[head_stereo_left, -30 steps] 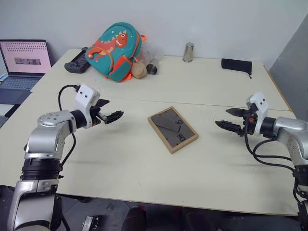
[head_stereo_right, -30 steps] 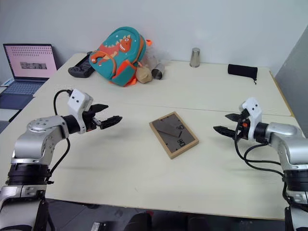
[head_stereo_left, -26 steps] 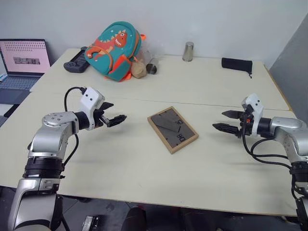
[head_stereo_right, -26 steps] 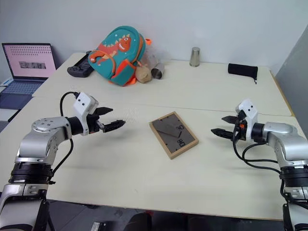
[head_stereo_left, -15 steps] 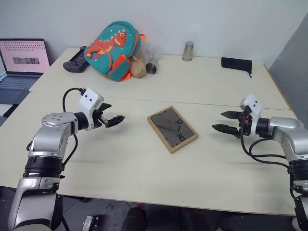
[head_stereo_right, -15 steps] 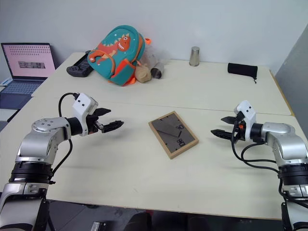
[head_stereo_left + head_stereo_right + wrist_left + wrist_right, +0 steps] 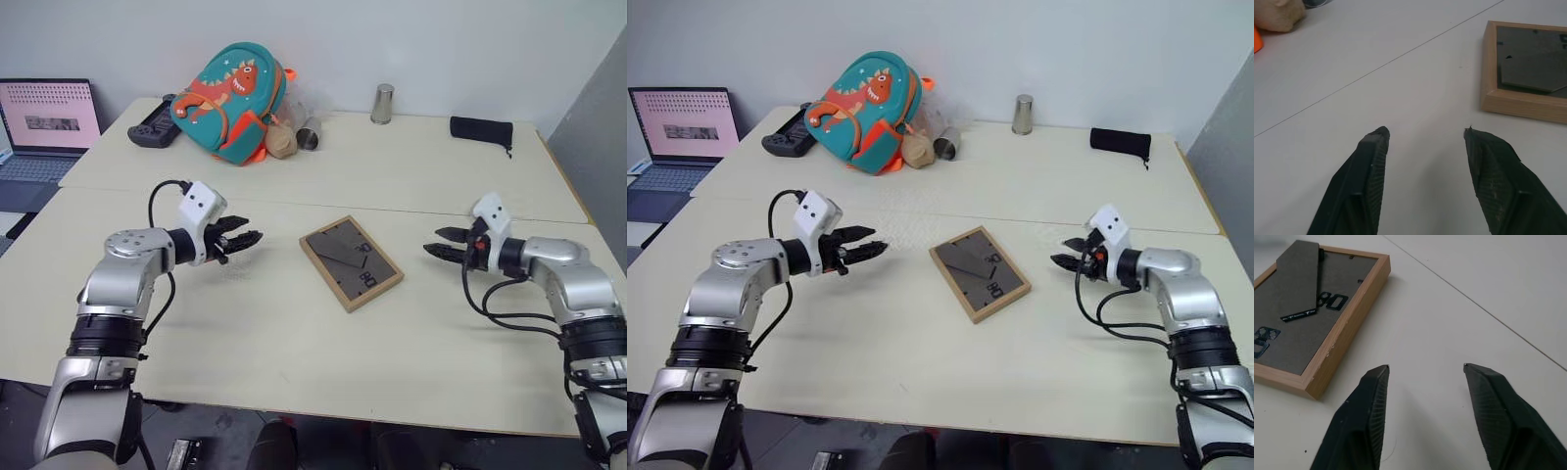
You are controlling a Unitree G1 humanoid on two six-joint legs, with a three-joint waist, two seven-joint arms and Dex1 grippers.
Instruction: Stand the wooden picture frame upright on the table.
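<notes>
The wooden picture frame (image 7: 352,262) lies flat, back up, in the middle of the cream table (image 7: 294,343); its dark back panel and folded stand face me. My left gripper (image 7: 247,240) hovers just left of the frame, open and empty, fingers pointing toward it. To the frame's right my right gripper (image 7: 438,243) also hangs open and empty, aimed at the frame. The left wrist view has the frame (image 7: 1528,73) past the fingertips (image 7: 1376,139). In the right wrist view the frame (image 7: 1308,328) lies beyond the fingertips (image 7: 1376,377).
A teal dinosaur backpack (image 7: 230,98), a game controller (image 7: 155,125), a metal cup (image 7: 383,104) and a black pouch (image 7: 482,129) sit along the far side. A laptop (image 7: 47,122) stands at the far left. A seam (image 7: 392,211) crosses the table behind the frame.
Both grippers have moved inward toward the frame and slightly down. Their fingers stand narrower than before.
</notes>
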